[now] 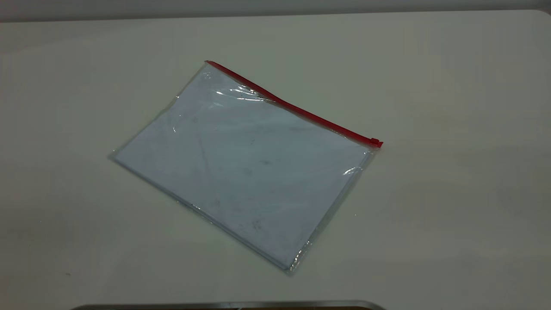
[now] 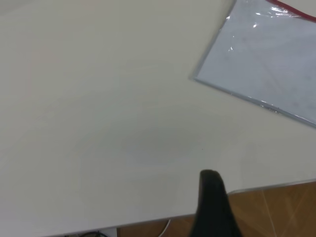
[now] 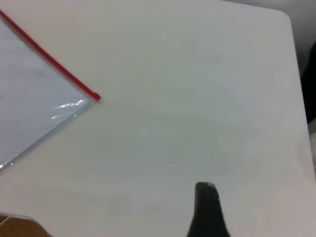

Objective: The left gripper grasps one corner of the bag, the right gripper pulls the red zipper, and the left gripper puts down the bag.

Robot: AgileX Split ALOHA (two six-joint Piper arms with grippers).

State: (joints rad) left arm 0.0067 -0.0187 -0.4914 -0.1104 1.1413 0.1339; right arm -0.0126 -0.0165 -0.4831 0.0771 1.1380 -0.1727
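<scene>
Pale table (image 1: 452, 86), wooden floor (image 2: 276, 207) past its edge.

Lighting is even, diffuse, moderately bright, apparently from overhead. The table (image 1: 452, 86) carries no hard shadows; the exterior view darkens slightly toward its 7 o'clock corner. Specular glare streaks mark the bag (image 1: 241, 172) film near its 12 o'clock and 3 o'clock edges. Both wrist views are soft; the dark finger (image 2: 212, 207) at 6 o'clock in each is blurred.
</scene>
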